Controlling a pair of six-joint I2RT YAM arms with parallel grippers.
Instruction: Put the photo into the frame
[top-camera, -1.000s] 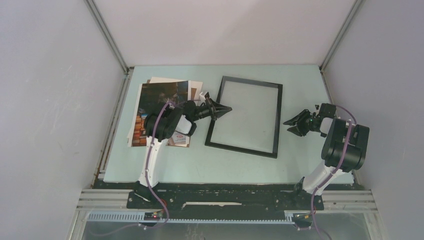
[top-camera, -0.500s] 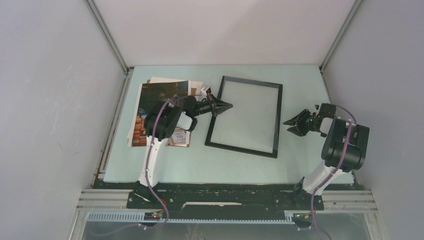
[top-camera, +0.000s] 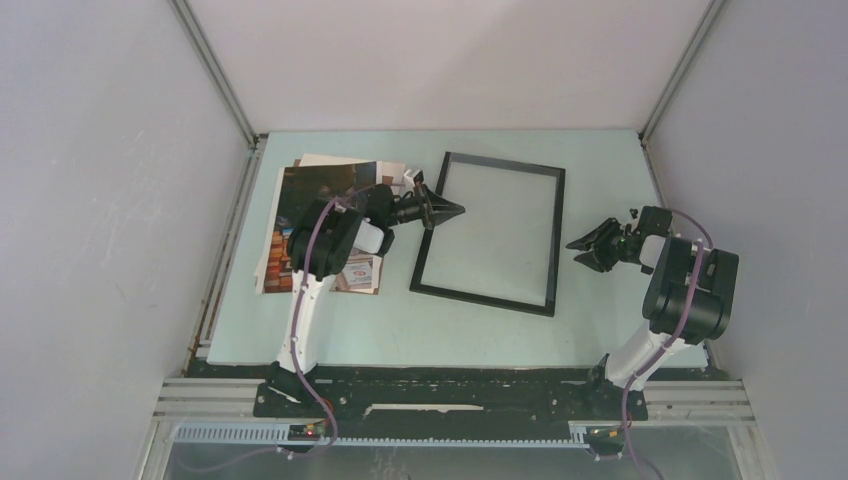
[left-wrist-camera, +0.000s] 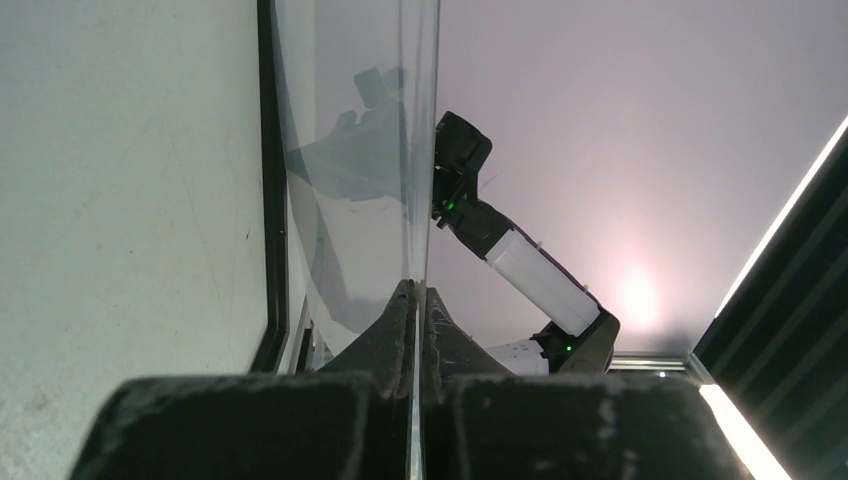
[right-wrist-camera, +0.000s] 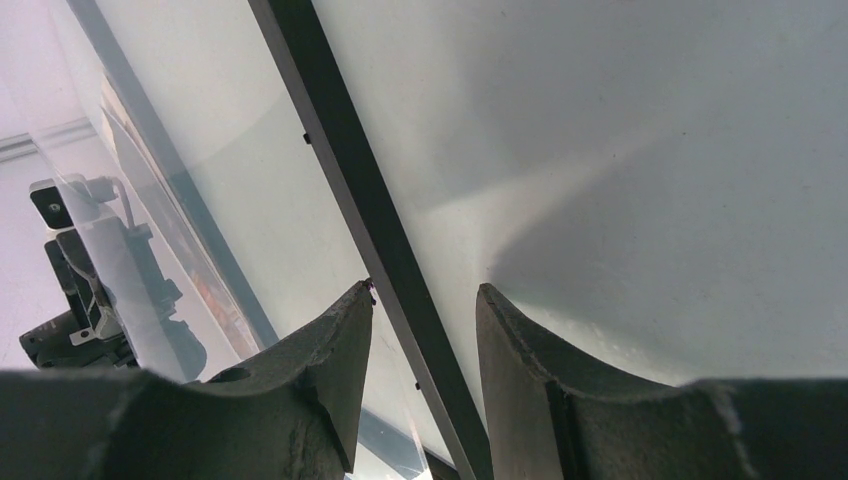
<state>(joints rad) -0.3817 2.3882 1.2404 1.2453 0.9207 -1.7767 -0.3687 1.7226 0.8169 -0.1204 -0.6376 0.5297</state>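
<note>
The black frame (top-camera: 556, 235) lies flat in the middle of the table. My left gripper (top-camera: 452, 210) is over the frame's left edge and is shut on the clear pane (left-wrist-camera: 418, 180), which shows edge-on between its fingers, tilted up off the frame's black edge (left-wrist-camera: 268, 200). The photo (top-camera: 315, 185), dark with coloured stripes, lies on a pile at the left, partly under my left arm. My right gripper (top-camera: 585, 248) is open and empty just right of the frame. In the right wrist view its fingers (right-wrist-camera: 425, 300) straddle the frame's right edge (right-wrist-camera: 340, 170) without touching it.
White and brown sheets (top-camera: 392, 172) lie under and beside the photo at the left. White enclosure walls stand on three sides. The right arm (left-wrist-camera: 520, 260) shows beyond the pane in the left wrist view.
My left gripper has moved a little toward the far side while still shut on the pane. The right gripper has barely moved.
</note>
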